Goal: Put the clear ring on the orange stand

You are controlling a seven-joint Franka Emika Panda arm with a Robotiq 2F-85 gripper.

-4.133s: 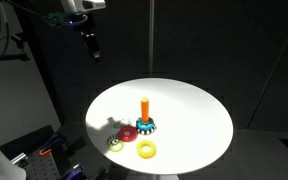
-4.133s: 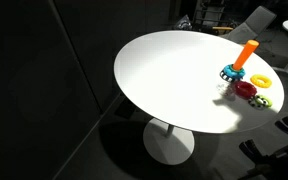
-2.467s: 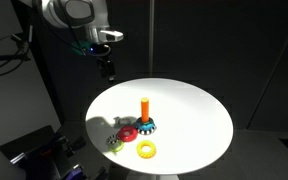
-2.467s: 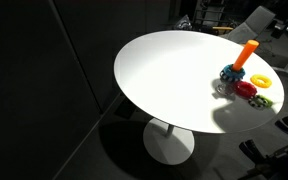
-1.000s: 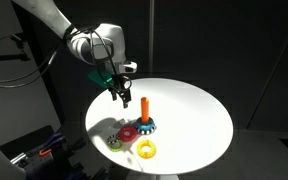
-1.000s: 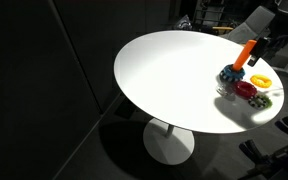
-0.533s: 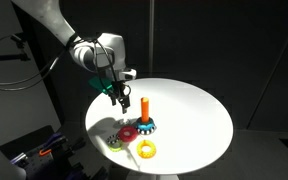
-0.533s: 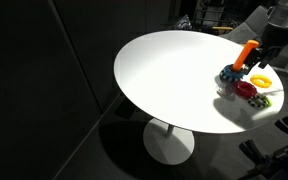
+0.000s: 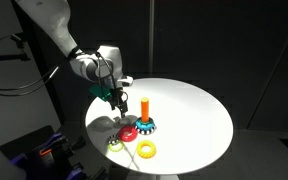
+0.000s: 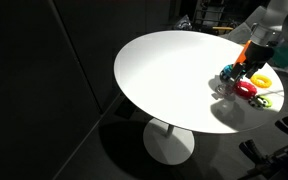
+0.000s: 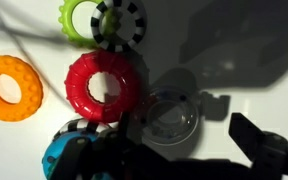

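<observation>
While your gripper (image 11: 180,160) is hanging low over the cluster of rings on the white table (image 9: 189,105), its jaws are standing wide apart and are gripping nothing. One dark finger (image 11: 268,148) is showing in the wrist view, off to the right of the clear ring (image 11: 171,118).

The clear ring is lying flat on the tabletop, just beside the red ring (image 11: 104,85); whether the two are touching cannot be told. It is also lying near the teal base (image 11: 59,155) of the orange stand (image 9: 144,108). In one of the exterior views it is faintly showing.

You are probably dealing with a light, stiff piece of smooth plastic that is likely to slip or skate under a closing finger. Its see-through rim is also giving you little edge to aim at. Taking it across the rim, one finger inside the hole and one outside, on the side facing away from the red ring, looks the safer hold.

No container is showing in any view. The peg of the orange stand is apparently carrying a black-and-white ring. The yellow ring (image 9: 145,150) and the green ring (image 9: 115,144) are lying loose on the table, and a black-and-white gear disc (image 11: 119,22) is sitting just beside the green one.
</observation>
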